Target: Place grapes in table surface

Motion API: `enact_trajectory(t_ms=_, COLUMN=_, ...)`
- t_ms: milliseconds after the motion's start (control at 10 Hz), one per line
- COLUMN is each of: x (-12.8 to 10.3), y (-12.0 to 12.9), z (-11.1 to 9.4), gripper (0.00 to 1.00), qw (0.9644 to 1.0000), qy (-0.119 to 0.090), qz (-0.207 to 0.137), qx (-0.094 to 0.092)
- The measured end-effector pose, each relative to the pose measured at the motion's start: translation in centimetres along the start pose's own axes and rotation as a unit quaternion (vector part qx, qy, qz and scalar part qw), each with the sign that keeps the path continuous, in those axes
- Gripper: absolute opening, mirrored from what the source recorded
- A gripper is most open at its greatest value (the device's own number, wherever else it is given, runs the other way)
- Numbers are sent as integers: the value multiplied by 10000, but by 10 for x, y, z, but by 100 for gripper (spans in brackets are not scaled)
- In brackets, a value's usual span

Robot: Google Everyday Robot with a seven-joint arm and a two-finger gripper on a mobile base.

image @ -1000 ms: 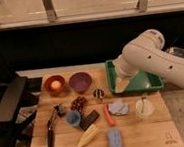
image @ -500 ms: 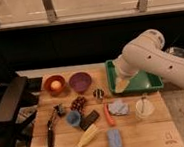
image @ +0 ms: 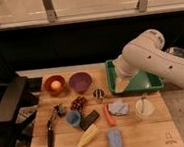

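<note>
The grapes [image: 79, 103], a small dark reddish-purple bunch, lie on the table surface [image: 143, 132], left of centre, just below the purple bowl [image: 80, 81] and above the small blue cup [image: 73, 118]. My white arm comes in from the right. My gripper [image: 118, 83] hangs at its end over the left part of the green tray [image: 150, 85], well to the right of the grapes and apart from them. It holds nothing that I can see.
An orange bowl [image: 55, 85], a small metal cup [image: 98, 94], a dark bar [image: 89, 119], an orange-red stick [image: 109, 114], a grey-blue cloth [image: 119, 107], a clear cup [image: 144, 108], a yellow item [image: 87, 137], a blue sponge [image: 114, 140] and a black tool [image: 51, 131] share the table. A black chair [image: 9, 106] stands at the left.
</note>
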State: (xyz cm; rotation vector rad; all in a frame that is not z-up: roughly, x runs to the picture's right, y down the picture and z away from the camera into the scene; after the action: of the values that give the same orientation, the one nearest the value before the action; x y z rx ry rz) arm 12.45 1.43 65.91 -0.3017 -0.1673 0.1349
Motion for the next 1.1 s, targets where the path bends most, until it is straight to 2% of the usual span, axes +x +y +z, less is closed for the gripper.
enact_trajectory(t_ms=100, x=0, y=-2, z=0, gripper=80, qw=10000, qy=-21, qz=-54, qx=-6)
enact_trajectory(t_ms=300, x=-13, y=-15, z=6, gripper=80, qw=9985, qy=-295, qz=-446, qx=-112)
enact_trajectory(t_ms=400, x=-24, y=-18, z=10, gripper=80, qw=9965, qy=-406, qz=-715, qx=-177)
enact_trajectory(t_ms=500, x=-41, y=-16, z=16, gripper=80, qw=9916, qy=-504, qz=-1153, qx=-284)
enact_trajectory(t_ms=600, x=-59, y=-12, z=21, gripper=80, qw=9845, qy=-600, qz=-1605, qx=-384)
enact_trajectory(t_ms=800, x=-93, y=0, z=33, gripper=80, qw=9636, qy=-855, qz=-2471, qx=-561)
enact_trajectory(t_ms=900, x=-103, y=6, z=36, gripper=80, qw=9559, qy=-940, qz=-2714, qx=-605)
enact_trajectory(t_ms=1000, x=-117, y=14, z=42, gripper=80, qw=9463, qy=-1030, qz=-2990, qx=-665)
enact_trajectory(t_ms=1100, x=-136, y=24, z=50, gripper=80, qw=9329, qy=-1153, qz=-3329, qx=-750)
